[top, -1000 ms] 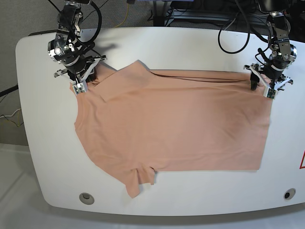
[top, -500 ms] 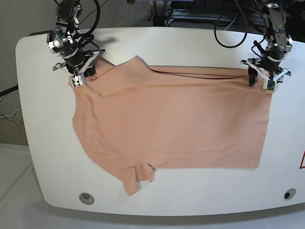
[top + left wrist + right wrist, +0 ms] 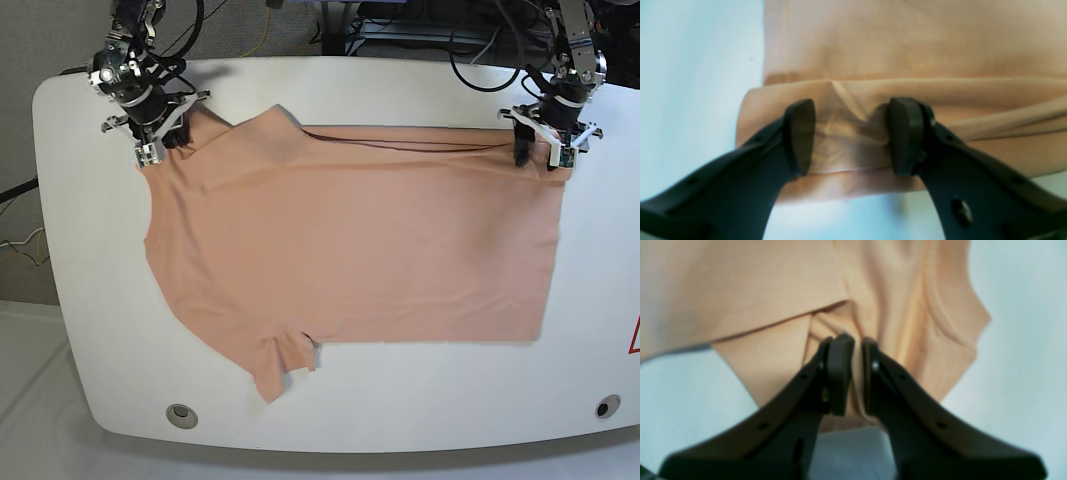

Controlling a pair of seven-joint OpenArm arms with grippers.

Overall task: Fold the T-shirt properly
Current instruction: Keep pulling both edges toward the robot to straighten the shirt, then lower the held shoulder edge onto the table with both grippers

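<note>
Dragged farther toward the table's (image 3: 330, 85) back edge since a second ago: one T-shirt (image 3: 350, 240), spread flat. Two grippers: left gripper (image 3: 545, 150) part-open, holding a bunched hem corner, right gripper (image 3: 150, 140) pinching a shoulder fold. Bare table all round the cloth. Wrist views blurred; neck label not discernible.

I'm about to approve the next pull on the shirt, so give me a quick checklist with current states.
1. Right gripper pinching the T-shirt: ok, jaws nearly shut on a fold of cloth.
2. Left gripper holding cloth: ok, jaws part-open, cloth held bunched between them.
3. Shirt fully on the table: ok.
4. Body lying flat: ok, few wrinkles.
5. Near sleeve flat: not ok, creased and bunched.
6. Far edge by the grippers straight: cannot tell.
</note>
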